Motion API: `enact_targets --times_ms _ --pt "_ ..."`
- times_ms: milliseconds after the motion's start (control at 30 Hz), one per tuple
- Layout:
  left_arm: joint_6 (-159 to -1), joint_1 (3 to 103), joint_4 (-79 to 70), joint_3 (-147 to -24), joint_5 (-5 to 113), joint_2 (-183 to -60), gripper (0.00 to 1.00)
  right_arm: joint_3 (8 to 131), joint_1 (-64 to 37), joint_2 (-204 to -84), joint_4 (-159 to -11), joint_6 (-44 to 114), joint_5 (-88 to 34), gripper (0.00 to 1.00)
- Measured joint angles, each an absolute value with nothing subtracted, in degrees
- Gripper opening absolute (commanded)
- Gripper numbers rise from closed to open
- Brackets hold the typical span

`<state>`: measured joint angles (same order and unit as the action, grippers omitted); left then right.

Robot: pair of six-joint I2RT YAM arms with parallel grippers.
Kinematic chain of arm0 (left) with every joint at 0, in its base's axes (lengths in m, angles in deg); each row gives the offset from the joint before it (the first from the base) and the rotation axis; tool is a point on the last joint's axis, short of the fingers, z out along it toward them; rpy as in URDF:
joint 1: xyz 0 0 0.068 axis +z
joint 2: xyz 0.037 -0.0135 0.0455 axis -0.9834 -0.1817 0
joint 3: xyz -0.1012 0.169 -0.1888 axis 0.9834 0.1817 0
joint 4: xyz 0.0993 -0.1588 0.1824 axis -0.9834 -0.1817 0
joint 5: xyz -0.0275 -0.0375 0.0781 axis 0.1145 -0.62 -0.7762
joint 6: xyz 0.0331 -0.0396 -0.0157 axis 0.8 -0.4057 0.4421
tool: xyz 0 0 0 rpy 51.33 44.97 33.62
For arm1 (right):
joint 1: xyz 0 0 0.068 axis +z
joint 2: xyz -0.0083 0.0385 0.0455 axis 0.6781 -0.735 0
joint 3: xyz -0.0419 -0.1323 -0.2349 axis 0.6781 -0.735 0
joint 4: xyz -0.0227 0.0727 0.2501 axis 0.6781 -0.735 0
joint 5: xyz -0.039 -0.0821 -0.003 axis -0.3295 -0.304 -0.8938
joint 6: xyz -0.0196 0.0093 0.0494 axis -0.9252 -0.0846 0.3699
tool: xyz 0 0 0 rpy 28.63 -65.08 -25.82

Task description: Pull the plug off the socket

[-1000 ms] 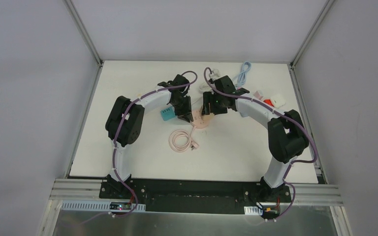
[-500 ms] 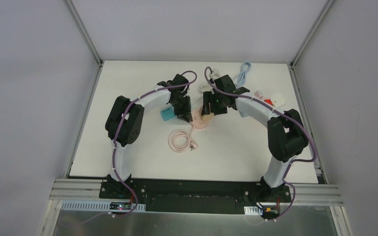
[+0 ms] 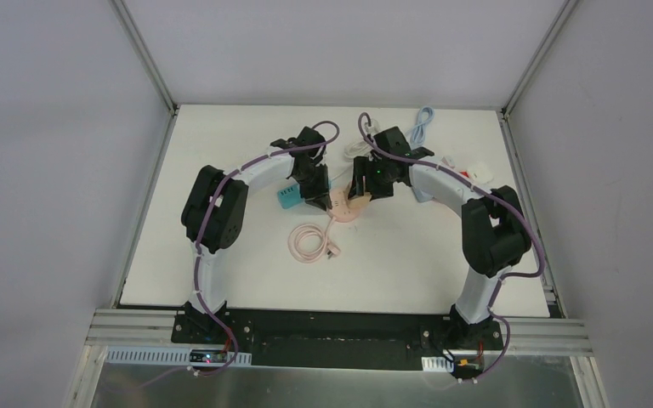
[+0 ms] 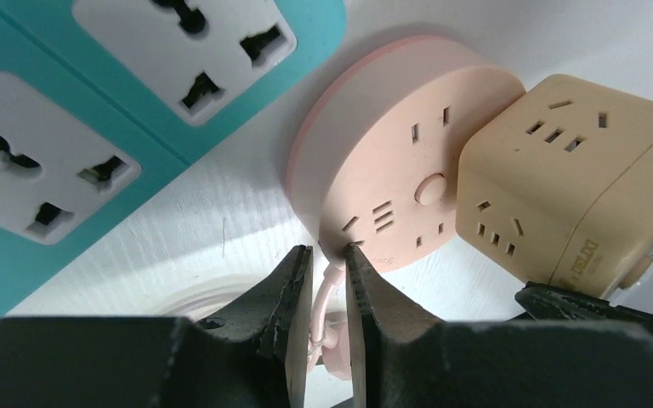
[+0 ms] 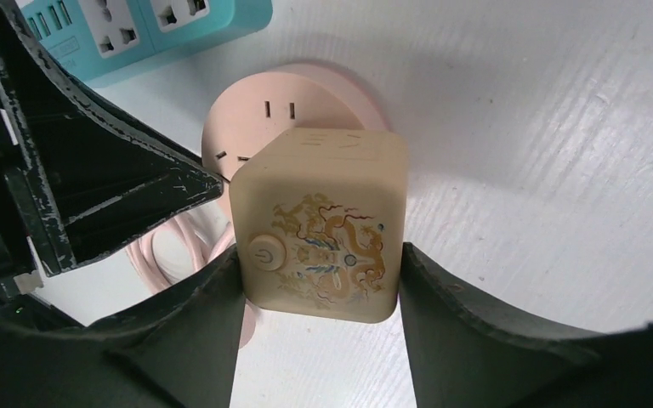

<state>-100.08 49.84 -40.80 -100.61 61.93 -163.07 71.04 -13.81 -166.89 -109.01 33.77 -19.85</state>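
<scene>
A round pink socket [image 4: 400,161] lies on the white table, also in the top view [image 3: 343,210]. A beige cube plug [image 5: 319,221] with a dragon print sits over its right part; its pins are hidden. My right gripper [image 5: 319,257] is shut on the cube's two sides. My left gripper [image 4: 329,253] is nearly shut above the pink cord [image 4: 323,297] where it leaves the socket, one finger [image 4: 366,289] touching the socket's rim. In the top view both grippers meet at the socket, the left gripper [image 3: 321,204] on its left and the right gripper [image 3: 362,197] on its right.
A teal power strip [image 4: 93,110] lies right beside the socket, to its left in the top view [image 3: 289,197]. The pink cord's coil [image 3: 310,244] lies in front of the socket. White and blue cables [image 3: 425,123] and red-and-white items [image 3: 472,176] lie at the back right.
The right wrist has tilted slightly with the cube, and the pink cord coil has slid a little to the left. The left gripper has stayed at the socket.
</scene>
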Motion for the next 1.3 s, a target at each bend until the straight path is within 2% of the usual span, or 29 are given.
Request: enact_targets --times_ms 100,367,633,767,1000,1300 --pt "-100.03 49.88 -40.06 -100.9 61.71 -163.18 0.2 71.01 -13.48 -166.89 -108.9 33.97 -20.68 0.0" --pt "-100.01 50.02 -42.66 -101.09 61.73 -163.42 0.2 72.17 -5.64 -166.89 -108.07 29.51 -33.88 0.0" --pt "-100.21 50.02 -43.08 -101.4 61.88 -163.62 0.2 72.2 -2.49 -166.89 -107.31 28.26 -40.61 0.0" --pt "-100.23 50.02 -43.14 -101.46 61.88 -163.66 0.2 72.17 -3.63 -166.83 -107.26 28.72 -38.49 0.0" --pt "-100.47 49.91 -41.0 -101.68 62.19 -163.9 0.2 69.42 -13.11 -165.78 -106.19 33.9 -22.91 0.0" --pt "-100.47 50.02 -40.24 -101.79 62.34 -163.93 0.2 68.22 -13.96 -165.12 -105.29 35.45 -21.73 0.0"
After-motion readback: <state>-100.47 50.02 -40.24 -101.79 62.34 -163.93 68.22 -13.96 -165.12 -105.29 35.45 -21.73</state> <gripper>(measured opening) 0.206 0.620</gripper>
